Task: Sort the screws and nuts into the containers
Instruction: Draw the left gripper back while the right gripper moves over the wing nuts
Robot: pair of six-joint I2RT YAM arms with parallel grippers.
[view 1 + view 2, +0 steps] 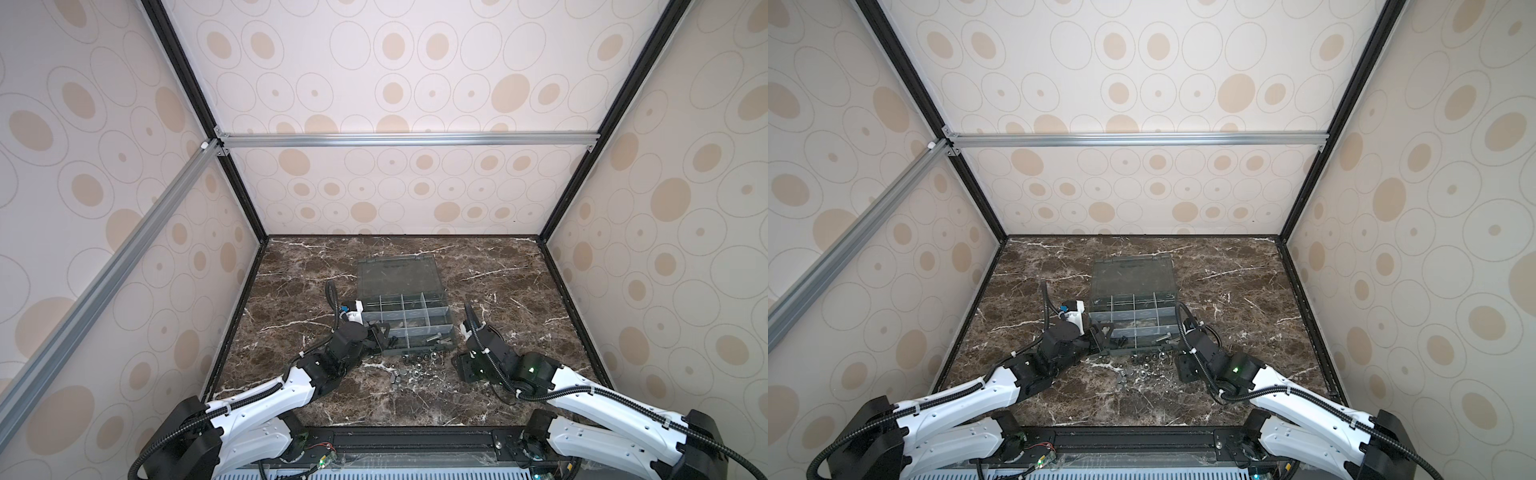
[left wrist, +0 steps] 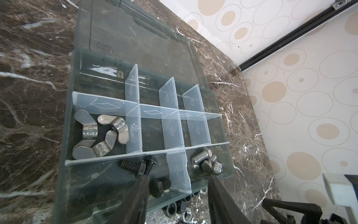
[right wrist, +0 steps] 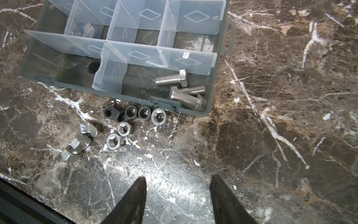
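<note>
Hovering over the near row of the organizer box (image 2: 64,135), the left arm's fingers (image 2: 139,194) stand spread with nothing pinched. A black screw (image 2: 160,187) lies on the compartment floor below the gap, close to two more black screws (image 2: 139,166). The parts appear to be sorted by kind and colour. Silver screws (image 3: 184,89) fill the neighbouring near compartment, across one divider (image 2: 178,174), and wing nuts (image 2: 98,133) share a cell in the row behind. The lid (image 2: 135,48) lies open and flat on the far side, so both arms can reach in from the front unhindered.

The right arm's fingers (image 3: 135,197) are also spread and empty, held low over bare bench (image 3: 271,155). They are near the loose pile but apart from it, probably parked there so the two arms do not crowd each other.

Black hex nuts (image 3: 133,112) and silver hex nuts (image 3: 114,141) lie loose on the bench just beside the box's near wall. Three more silver hex nuts (image 3: 75,147) sit a little nearer the robot. On this evidence the screws are nearly done and the hex nuts not yet begun, with several cells bare for them. The nuts huddled by the wall look awkward to pinch one at a time.
</note>
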